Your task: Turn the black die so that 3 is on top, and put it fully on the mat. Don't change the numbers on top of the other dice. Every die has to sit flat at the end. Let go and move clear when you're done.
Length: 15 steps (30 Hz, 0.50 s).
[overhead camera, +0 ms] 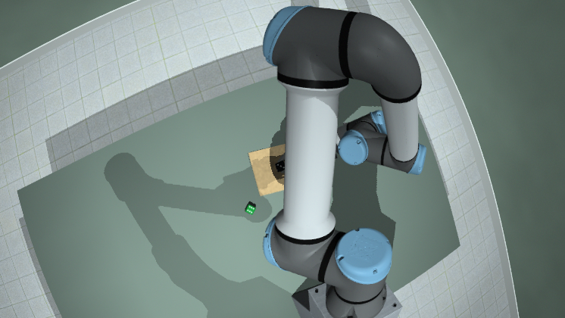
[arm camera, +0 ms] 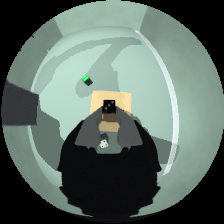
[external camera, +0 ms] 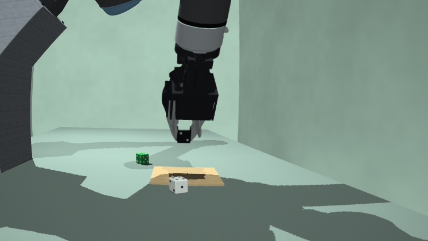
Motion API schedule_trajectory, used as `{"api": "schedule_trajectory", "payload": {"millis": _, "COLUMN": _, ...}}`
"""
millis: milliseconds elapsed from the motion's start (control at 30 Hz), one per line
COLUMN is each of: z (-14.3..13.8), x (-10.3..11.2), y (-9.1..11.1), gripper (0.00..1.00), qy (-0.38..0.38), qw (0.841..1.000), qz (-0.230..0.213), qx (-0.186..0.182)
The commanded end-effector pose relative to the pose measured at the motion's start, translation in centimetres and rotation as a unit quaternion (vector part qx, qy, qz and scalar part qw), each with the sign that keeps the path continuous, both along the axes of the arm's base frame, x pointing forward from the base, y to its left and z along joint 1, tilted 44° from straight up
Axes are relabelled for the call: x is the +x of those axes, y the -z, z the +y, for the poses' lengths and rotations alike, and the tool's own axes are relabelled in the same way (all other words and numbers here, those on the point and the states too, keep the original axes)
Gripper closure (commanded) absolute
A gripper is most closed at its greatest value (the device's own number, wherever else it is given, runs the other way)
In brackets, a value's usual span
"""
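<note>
Up above the tan mat (overhead camera: pixel 257 167) (external camera: pixel 206 181) (arm camera: pixel 126 102), the gripper (external camera: pixel 187 136) (arm camera: pixel 109 106) has its fingers nearly closed, pinching the black die (overhead camera: pixel 280 165) (external camera: pixel 183 136) (arm camera: pixel 109 105) in midair. Letting go from that height would probably make it bounce and land on some other number. If the wrist is tilted on release, I'd guess it tips or rolls off. Also, the white die (external camera: pixel 178 185) (arm camera: pixel 104 143) sits just beside the mat, so a low swing could knock it; the green die (overhead camera: pixel 250 207) (external camera: pixel 141 158) (arm camera: pixel 86 79) looks safer. No brands or writing I can read, just pips.
</note>
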<state>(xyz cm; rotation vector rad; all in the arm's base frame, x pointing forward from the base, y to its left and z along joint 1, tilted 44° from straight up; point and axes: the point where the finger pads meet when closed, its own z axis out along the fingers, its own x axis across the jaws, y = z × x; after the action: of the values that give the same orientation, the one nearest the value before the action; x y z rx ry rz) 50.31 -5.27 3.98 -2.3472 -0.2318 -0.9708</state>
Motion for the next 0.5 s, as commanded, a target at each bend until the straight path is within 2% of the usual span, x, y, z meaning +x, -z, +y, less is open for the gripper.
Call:
{"api": "schedule_trajectory", "payload": {"millis": 0, "z": -0.04, "x": 0.01, "y": -0.01, "gripper": 0.94, "qy": -0.017, "qw": 1.0, "qz": -0.001, "qx": 0.015}}
{"api": "schedule_trajectory", "payload": {"millis": 467, "z": -0.14, "x": 0.04, "y": -0.36, "gripper": 0.94, "qy": -0.04, "qw": 0.998, "qz": -0.008, "qx": 0.045}}
